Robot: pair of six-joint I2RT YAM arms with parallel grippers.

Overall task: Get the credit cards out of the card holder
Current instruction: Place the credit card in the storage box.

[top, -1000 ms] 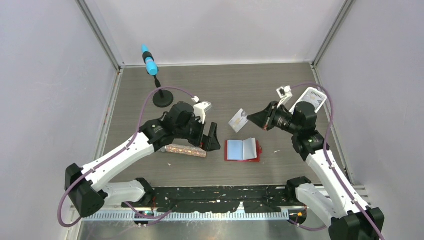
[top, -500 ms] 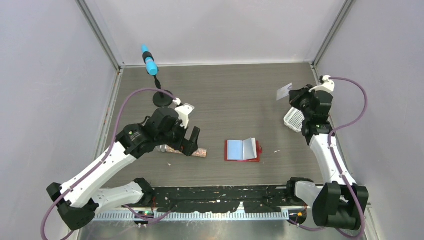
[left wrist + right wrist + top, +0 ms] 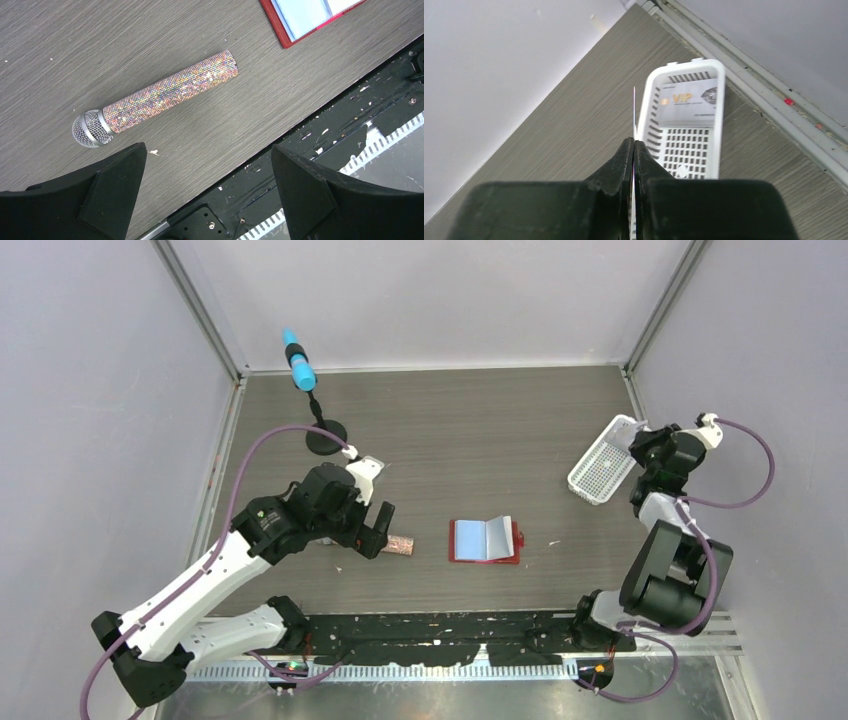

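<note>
Right wrist: right claw [image 3: 633, 144] tight on edge-on card [image 3: 634, 111]

Lab test cell, plain grey walls [image 3: 430, 300], aluminium corner posts [image 3: 198, 305], wood-grain table [image 3: 450, 430].

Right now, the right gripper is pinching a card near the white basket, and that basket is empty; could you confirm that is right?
Not quite: the white basket is not empty. The right wrist view shows a VIP card lying inside it. The rest holds: the right gripper is shut on a thin card, seen edge-on, near the basket.
</note>
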